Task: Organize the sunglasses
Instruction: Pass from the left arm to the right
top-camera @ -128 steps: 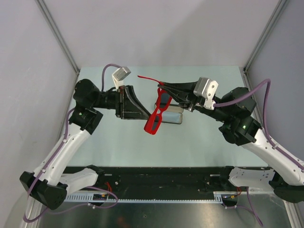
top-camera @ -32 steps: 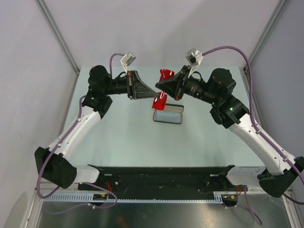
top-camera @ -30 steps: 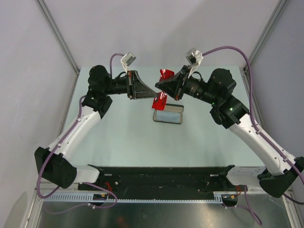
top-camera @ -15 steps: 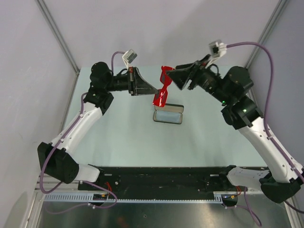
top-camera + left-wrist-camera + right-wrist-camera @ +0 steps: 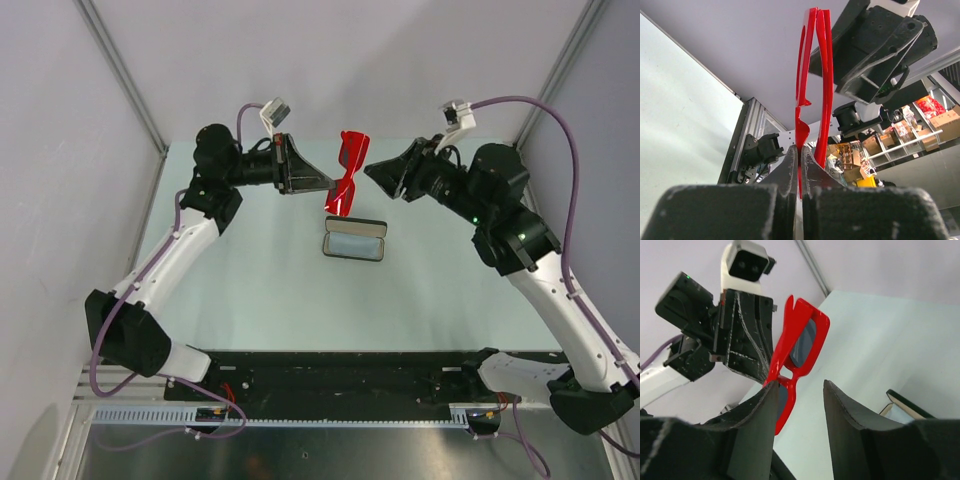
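— Top external: what changed?
— The right gripper [image 5: 373,171] has let go and drawn back, its jaws apart.
— And the sunglasses [image 5: 347,172]?
— They are clamped in the left gripper [image 5: 329,187], in the air above the open black case [image 5: 354,242]. One pair, one case.

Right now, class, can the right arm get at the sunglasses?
Probably yes. The jaws of the right arm stand open just beside the sunglasses, which the shut jaws of the left arm hold up; nothing lies between.
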Available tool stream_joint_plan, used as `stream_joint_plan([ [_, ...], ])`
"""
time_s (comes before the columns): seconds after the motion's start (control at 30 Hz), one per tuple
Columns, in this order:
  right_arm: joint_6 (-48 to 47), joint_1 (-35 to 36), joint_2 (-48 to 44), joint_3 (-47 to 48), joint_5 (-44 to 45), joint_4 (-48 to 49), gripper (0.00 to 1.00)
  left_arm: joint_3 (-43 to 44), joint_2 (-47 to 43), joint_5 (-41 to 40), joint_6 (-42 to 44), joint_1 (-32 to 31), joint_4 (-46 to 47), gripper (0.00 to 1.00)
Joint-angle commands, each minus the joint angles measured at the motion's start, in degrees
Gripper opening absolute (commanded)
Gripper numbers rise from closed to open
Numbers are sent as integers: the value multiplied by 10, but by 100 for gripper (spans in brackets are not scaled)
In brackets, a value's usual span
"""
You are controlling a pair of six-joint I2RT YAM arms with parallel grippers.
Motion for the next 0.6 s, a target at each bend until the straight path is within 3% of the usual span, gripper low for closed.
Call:
stream_joint_plan([
  [0.0, 1, -1, 14, -7, -37, 4, 46, 30, -22, -5, -5, 3, 18, 0],
  [0.37, 24, 0, 60, -11, -88, 71, 46, 31, -28, 0, -8, 2, 18, 0],
  [0.57, 27, 0, 68, -12, -97, 91, 36, 30, -26, 4, -6, 2, 18, 0],
])
